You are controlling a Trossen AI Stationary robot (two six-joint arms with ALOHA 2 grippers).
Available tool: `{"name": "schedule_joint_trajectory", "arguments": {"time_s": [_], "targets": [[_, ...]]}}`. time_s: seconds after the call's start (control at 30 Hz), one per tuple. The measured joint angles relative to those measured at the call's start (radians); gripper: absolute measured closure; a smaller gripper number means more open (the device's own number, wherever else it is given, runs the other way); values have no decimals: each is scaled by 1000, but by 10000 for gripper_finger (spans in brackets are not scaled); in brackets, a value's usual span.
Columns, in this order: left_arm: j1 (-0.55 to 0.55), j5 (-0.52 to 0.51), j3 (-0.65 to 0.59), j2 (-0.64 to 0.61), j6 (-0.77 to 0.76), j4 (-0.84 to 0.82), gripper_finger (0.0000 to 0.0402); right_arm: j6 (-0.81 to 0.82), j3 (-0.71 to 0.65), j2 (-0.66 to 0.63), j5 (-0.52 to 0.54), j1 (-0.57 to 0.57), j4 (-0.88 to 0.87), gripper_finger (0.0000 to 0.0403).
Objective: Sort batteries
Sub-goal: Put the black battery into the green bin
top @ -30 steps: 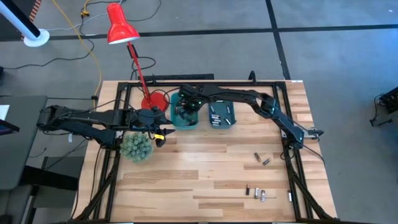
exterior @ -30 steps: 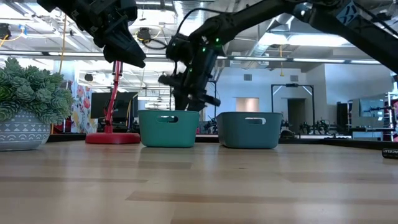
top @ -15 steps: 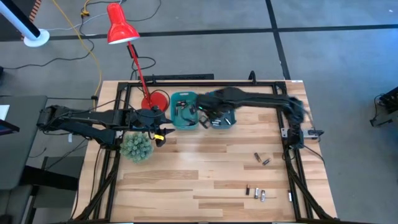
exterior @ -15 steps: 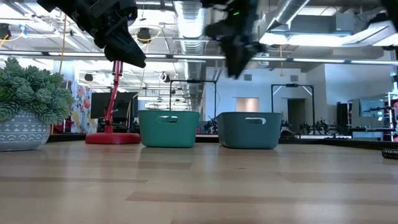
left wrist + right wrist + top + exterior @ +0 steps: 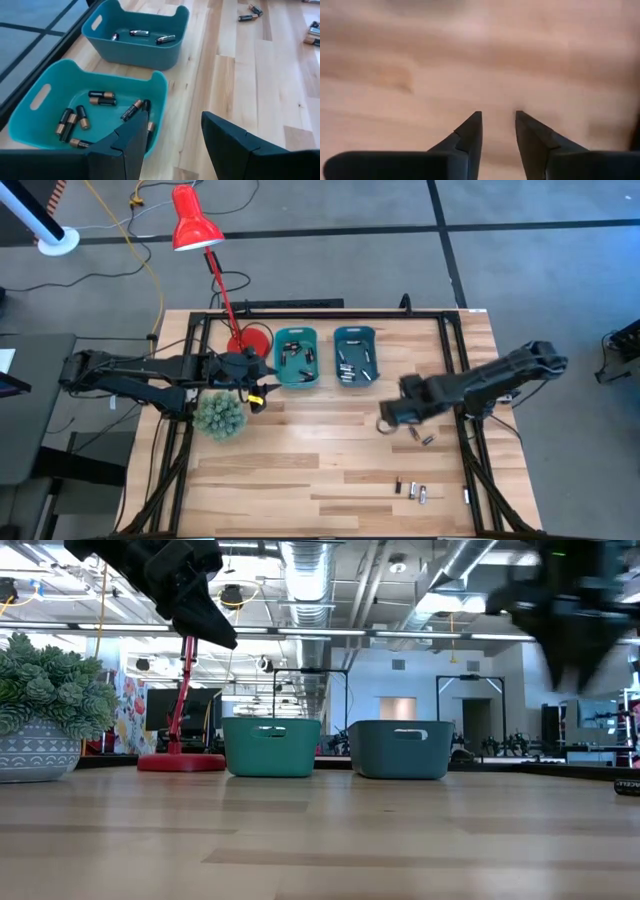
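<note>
A: What does the overhead view show?

B: A wooden table (image 5: 300, 450) with two bins side by side near its far edge: a teal bin (image 5: 297, 358) and a darker blue-green bin (image 5: 354, 354), both holding batteries. Loose batteries lie in two spots: a pair (image 5: 421, 436) near the right side and a cluster (image 5: 411, 491) toward the near edge. The right pincer (image 5: 385, 420) hangs over bare wood just beside the pair. The left pincer (image 5: 258, 398) waits beside a spiky green plant (image 5: 219, 416), near a red lamp (image 5: 194, 224).

A: And the table-level view?

B: Both bins stand in the middle distance, the potted plant at the left edge (the arms are dark shapes overhead).

A: The left wrist view?

B: Its pincer fingers (image 5: 227, 145) are spread, holding nothing, above the teal bin's rim; batteries (image 5: 102, 97) lie inside.

A: The right wrist?

B: Fingers (image 5: 470, 131) slightly parted, nothing between them, over blurred wood.
</note>
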Motion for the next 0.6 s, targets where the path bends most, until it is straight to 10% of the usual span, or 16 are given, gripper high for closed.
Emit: {"name": "schedule_joint_trajectory", "arguments": {"time_s": [0.6], "targets": [[17,2,0,0,-61,2,219,-83,-331,34,-215,41,295,174]]}}
